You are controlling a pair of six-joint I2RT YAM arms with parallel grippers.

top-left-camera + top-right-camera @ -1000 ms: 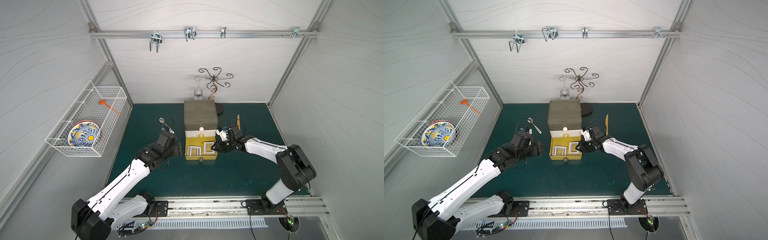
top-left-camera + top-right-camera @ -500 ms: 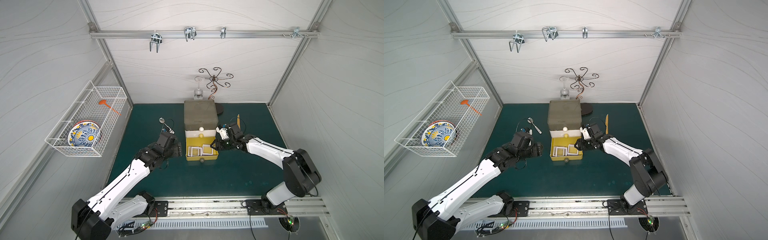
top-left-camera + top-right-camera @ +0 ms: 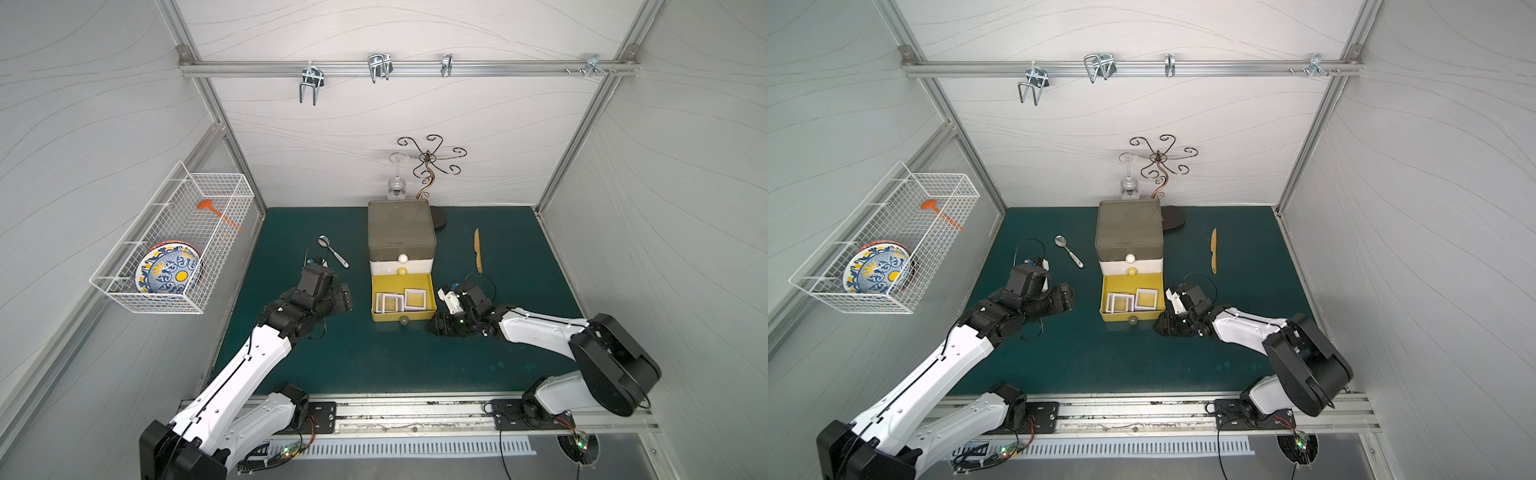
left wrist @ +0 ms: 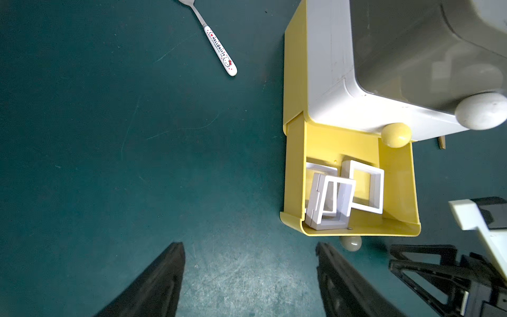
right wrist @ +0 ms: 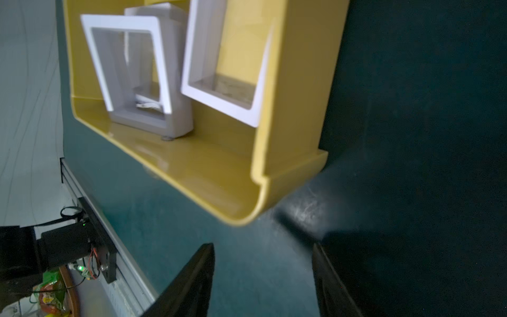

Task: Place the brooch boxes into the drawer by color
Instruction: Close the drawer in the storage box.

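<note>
The drawer (image 3: 401,232) stands at the middle back, and its yellow bottom tier (image 3: 376,291) is pulled open. Three white brooch boxes lie inside: two overlapping (image 3: 390,308) (image 4: 315,203) and one beside them (image 3: 414,308) (image 4: 366,209). The olive-grey and white tiers are closed. My left gripper (image 3: 345,297) (image 4: 249,245) is open and empty over the mat, left of the open tier. My right gripper (image 3: 436,325) (image 5: 262,247) is open and empty, low by the tier's front right corner (image 5: 247,211). No pink or black boxes are in view.
A spoon (image 3: 334,251) lies left of the drawer and a wooden knife (image 3: 478,251) right of it. A wine glass (image 3: 397,187) hangs on a copper stand (image 3: 428,166) behind. A wire basket (image 3: 174,241) holding a plate is on the left wall.
My right gripper has opened wider and drawn back from the drawer's right edge toward the front corner. The left arm has hardly moved.
</note>
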